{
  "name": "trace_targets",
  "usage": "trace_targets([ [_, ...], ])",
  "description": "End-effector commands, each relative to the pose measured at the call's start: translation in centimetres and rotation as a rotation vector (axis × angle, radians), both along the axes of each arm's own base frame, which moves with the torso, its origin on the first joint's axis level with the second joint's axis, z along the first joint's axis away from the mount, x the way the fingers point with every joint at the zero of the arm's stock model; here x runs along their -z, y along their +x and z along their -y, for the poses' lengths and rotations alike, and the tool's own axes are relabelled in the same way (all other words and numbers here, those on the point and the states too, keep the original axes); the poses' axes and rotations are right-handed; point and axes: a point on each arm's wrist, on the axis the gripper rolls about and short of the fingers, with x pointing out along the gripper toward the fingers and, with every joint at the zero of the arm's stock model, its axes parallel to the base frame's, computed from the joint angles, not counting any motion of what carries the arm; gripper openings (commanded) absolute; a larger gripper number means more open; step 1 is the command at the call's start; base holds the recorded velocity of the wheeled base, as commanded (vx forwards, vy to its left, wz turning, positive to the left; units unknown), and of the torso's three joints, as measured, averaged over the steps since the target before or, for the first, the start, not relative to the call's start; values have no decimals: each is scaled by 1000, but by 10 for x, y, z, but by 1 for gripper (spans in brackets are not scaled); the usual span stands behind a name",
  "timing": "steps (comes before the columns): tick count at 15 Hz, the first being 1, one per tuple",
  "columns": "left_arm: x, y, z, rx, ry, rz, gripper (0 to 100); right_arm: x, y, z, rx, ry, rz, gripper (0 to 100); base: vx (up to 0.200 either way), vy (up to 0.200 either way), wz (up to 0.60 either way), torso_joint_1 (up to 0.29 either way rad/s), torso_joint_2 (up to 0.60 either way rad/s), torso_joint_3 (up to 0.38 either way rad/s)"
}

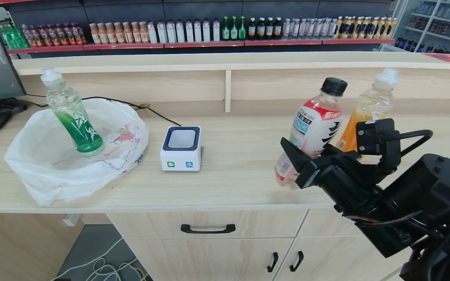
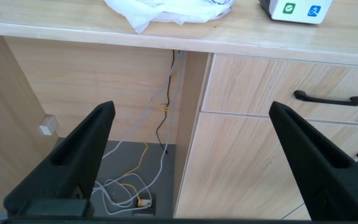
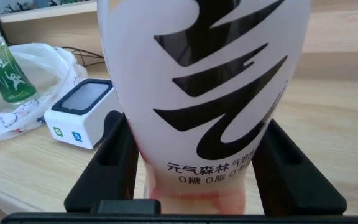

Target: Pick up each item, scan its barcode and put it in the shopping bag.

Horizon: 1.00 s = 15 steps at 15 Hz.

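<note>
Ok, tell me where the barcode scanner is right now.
In the head view the scanner sits on the counter, just right of the shopping bag and well left of the black-capped bottle.

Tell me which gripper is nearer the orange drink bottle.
Right. The right gripper, shut on the black-capped bottle, is just in front of the orange drink bottle; the left gripper is down below the counter.

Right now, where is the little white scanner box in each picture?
Head view: the scanner sits in the middle of the counter, right of the shopping bag.
Left wrist view: the scanner stands at the counter's edge above the drawer, beside the shopping bag.
Right wrist view: the scanner sits between the shopping bag and the white bottle.
Shared landmark: the shopping bag, next to the scanner every time.
</note>
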Motion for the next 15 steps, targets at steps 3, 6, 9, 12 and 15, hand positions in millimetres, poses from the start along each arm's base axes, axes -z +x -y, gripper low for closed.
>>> trace_targets([
  [3, 0, 0, 0, -1, 0, -1, 100, -18, -29, 10, -53, 75, 30, 0, 0, 0, 0, 0, 0, 0],
  [6, 0, 0, 0, -1, 0, 0, 100, -27, -35, 3, -112, 163, 27, 0, 0, 0, 0, 0, 0, 0],
  [9, 0, 0, 0, -1, 0, -1, 100, -31, -52, 0, -195, 220, 9, 0, 0, 0, 0, 0, 0, 0],
  [12, 0, 0, 0, -1, 0, 0, 100, -30, -78, -13, -430, 297, -62, 0, 0, 0, 0, 0, 0, 0],
  [15, 0, 0, 0, -1, 0, 0, 100, -18, -81, -12, -507, 374, -179, 0, 0, 0, 0, 0, 0, 0],
])
